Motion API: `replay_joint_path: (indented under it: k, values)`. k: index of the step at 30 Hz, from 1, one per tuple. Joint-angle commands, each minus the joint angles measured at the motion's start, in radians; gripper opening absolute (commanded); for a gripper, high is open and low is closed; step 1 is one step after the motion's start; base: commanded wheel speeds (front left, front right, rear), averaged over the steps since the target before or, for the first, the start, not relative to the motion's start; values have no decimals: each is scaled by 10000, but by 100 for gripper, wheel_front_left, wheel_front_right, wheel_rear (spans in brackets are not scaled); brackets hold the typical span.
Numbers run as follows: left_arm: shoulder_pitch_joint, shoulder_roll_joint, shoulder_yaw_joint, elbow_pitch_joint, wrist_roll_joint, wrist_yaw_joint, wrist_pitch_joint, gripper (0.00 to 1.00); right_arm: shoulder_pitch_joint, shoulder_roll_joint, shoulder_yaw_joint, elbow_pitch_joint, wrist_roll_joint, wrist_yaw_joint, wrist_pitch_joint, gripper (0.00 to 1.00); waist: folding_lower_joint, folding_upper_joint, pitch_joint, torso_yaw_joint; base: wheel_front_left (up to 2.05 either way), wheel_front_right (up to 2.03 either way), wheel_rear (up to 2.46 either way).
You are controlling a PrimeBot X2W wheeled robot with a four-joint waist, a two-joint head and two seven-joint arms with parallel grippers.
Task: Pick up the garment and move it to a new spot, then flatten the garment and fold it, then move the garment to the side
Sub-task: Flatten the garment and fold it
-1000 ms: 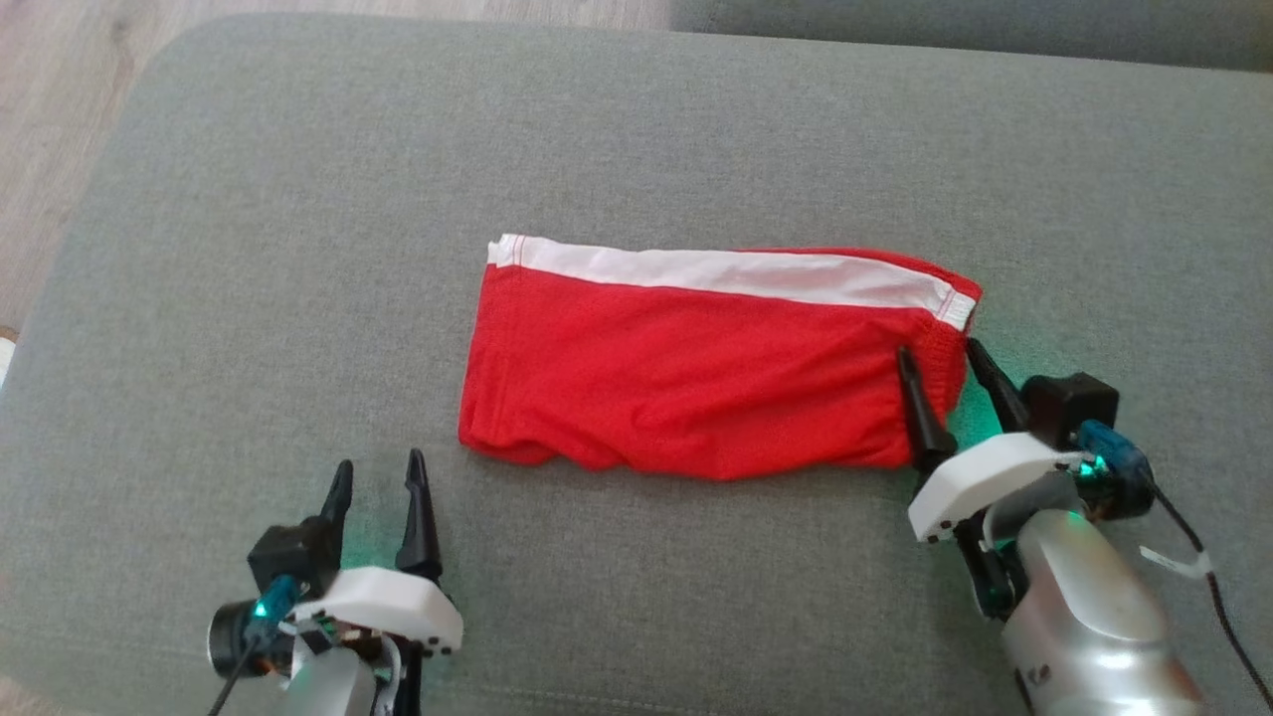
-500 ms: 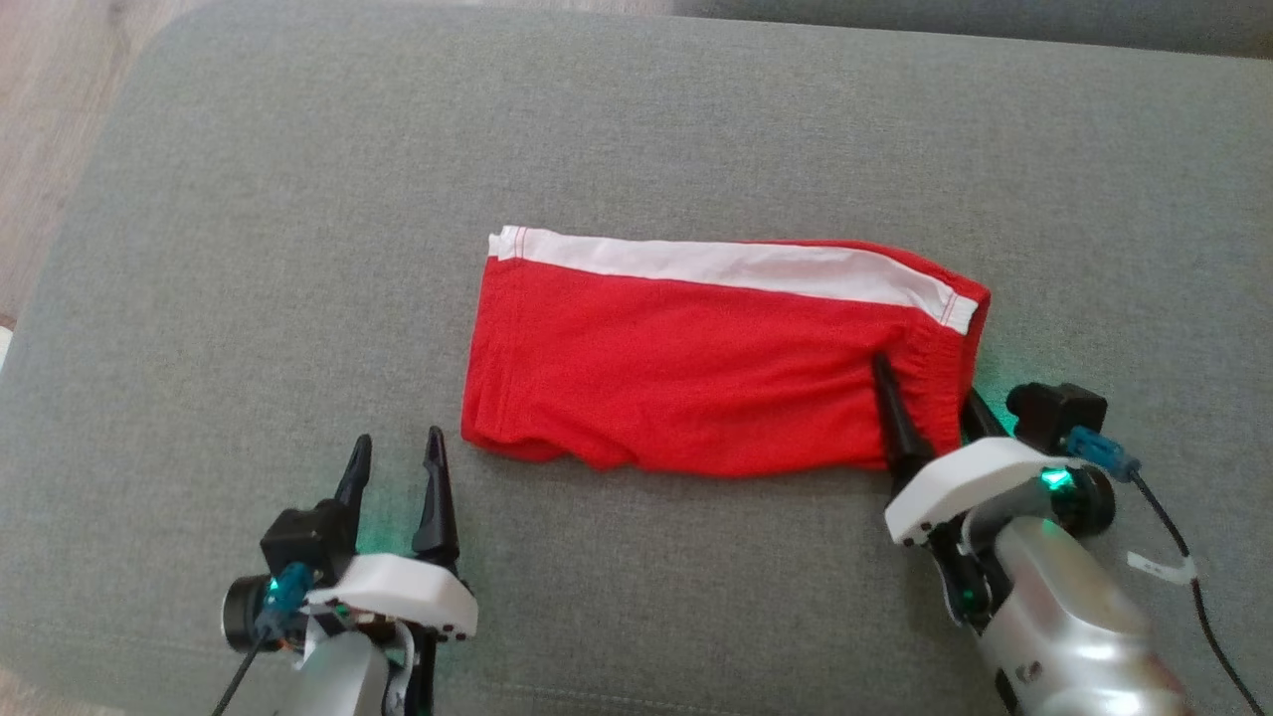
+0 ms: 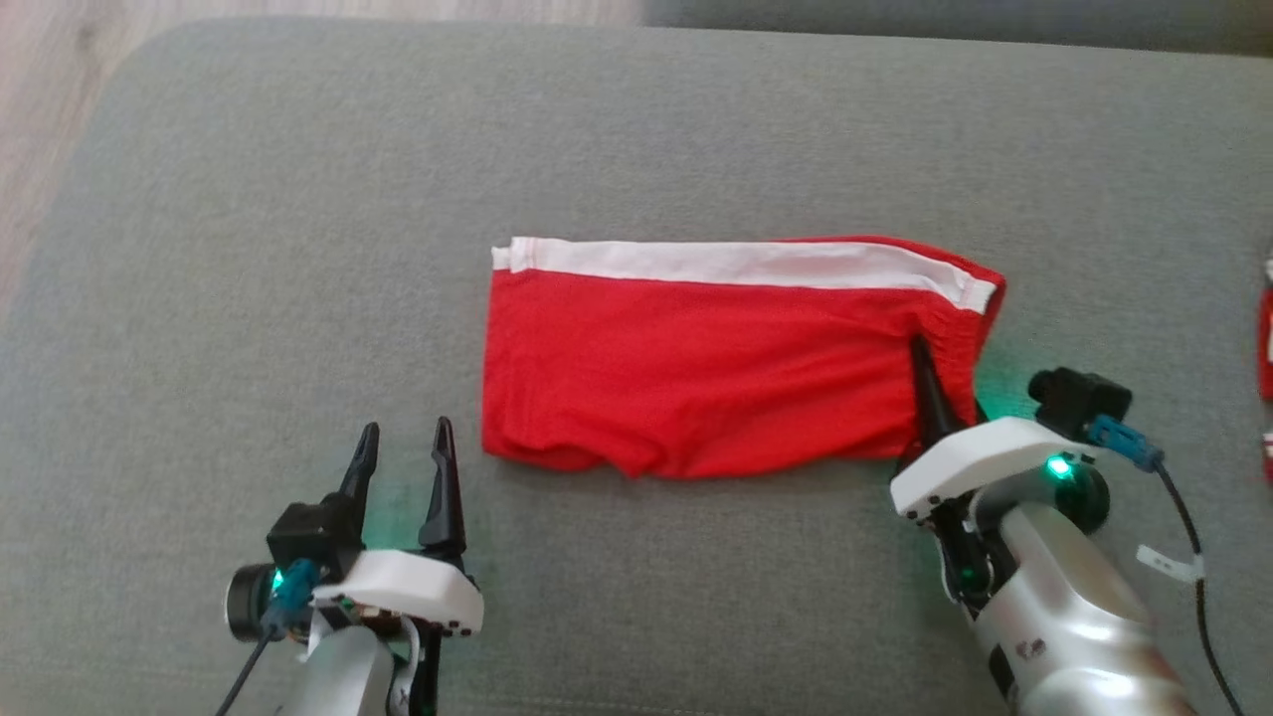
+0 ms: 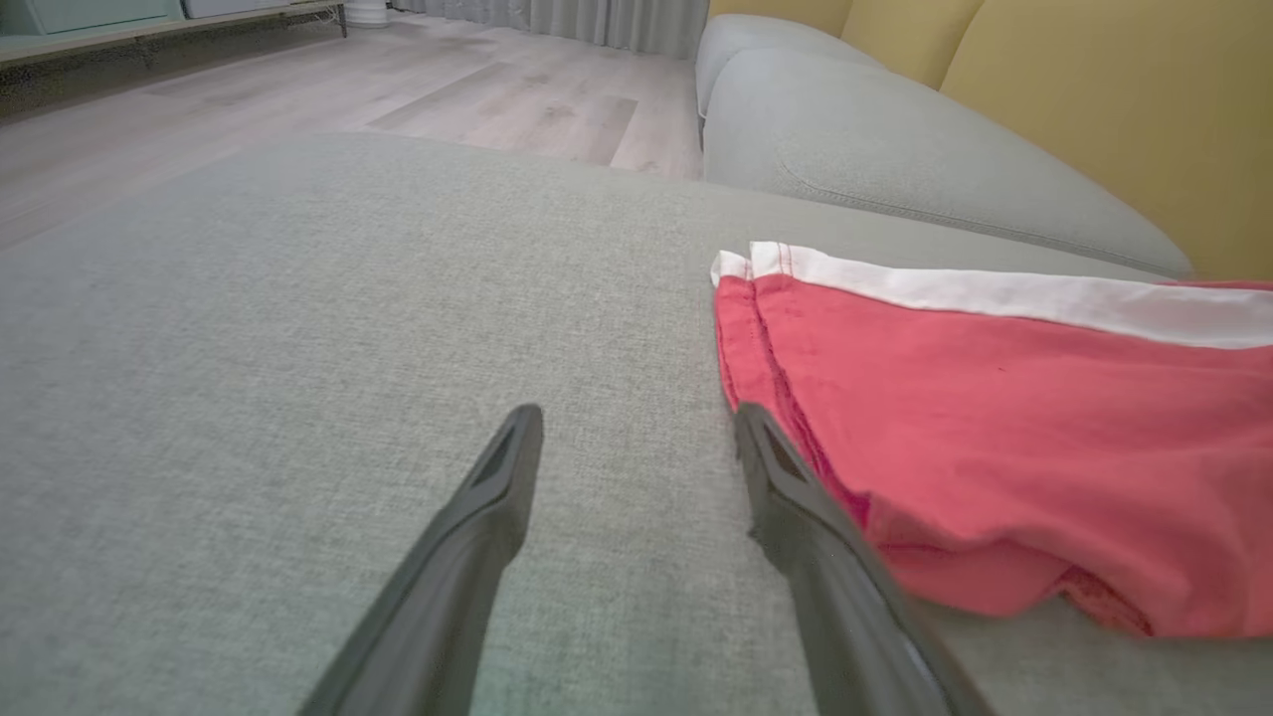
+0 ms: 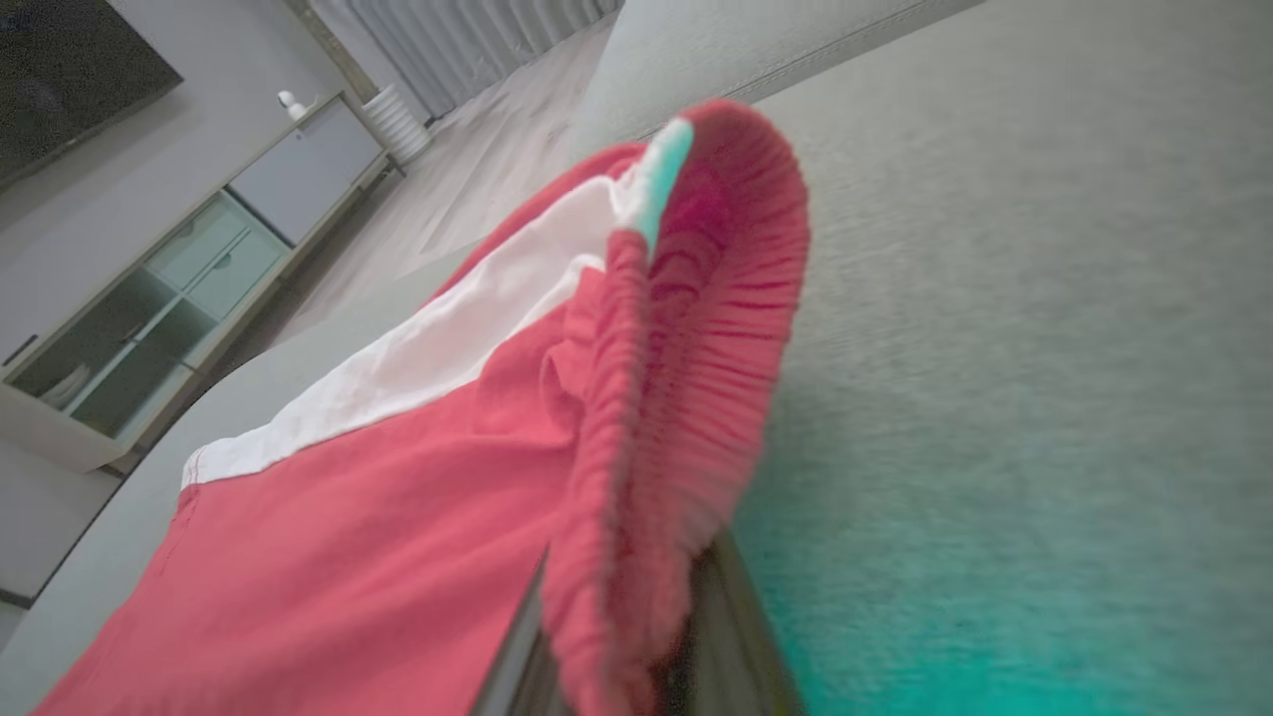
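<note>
1. Garment (image 3: 716,358): red shorts w/ a white stripe (image 3: 736,267) along the far edge. They are lying spread on the grey sofa cushion (image 3: 249,249). Pos.: ahead and to the right of the L fingers, w/ the waistband end sitting between the R fingers.

2. R gripper (image 3: 945,376): the fingers are pressing together on the elastic waistband (image 5: 696,328), i.e. clamped on the garment (image 5: 348,537). In the head view one dark finger (image 3: 930,393) is lying on top of the red fabric and the other is hiding beneath it. In the R wrist view the gripper (image 5: 636,617) is pinching the gathered band, which is standing up just ahead of the fingertips. A green glow is falling on the cushion right of the fingers.

3. L gripper (image 3: 406,430): the fingers are standing apart, w/ bare cushion between them. In the L wrist view the gripper (image 4: 638,413) is pointing along the cushion. The garment (image 4: 995,447) hem is lying just beside the right-hand finger (image 4: 796,517); contact cannot be told.

4. Beyond the L fingertips: wood floor (image 4: 398,89) and a yellow backrest (image 4: 1094,99).
</note>
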Motion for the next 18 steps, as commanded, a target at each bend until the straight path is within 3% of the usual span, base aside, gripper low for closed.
replay_joint_path:
  k: [1,4,9,14,18]
  values:
    - [10,76,152,-300,26,-46,-51,100,65,41,0,-301,-79,-6,6,0,-1,0,-108,-137,0,0,0]
    - [58,76,-35,-275,-76,-36,-51,100,-78,41,234,-842,-11,-6,6,0,-1,0,-215,-169,0,0,0]
    - [131,76,-579,-176,-283,-44,-51,100,-307,41,1744,-1850,1011,-6,55,0,-1,0,-462,248,0,0,0]
    - [289,76,-1090,-99,-547,29,-51,100,-575,41,2938,-2255,2017,-6,299,0,-1,0,-616,1164,0,0,0]
    - [392,76,-1456,-44,-640,71,-51,100,-869,41,3452,-1786,2379,-6,340,0,-1,0,-662,2107,0,0,0]
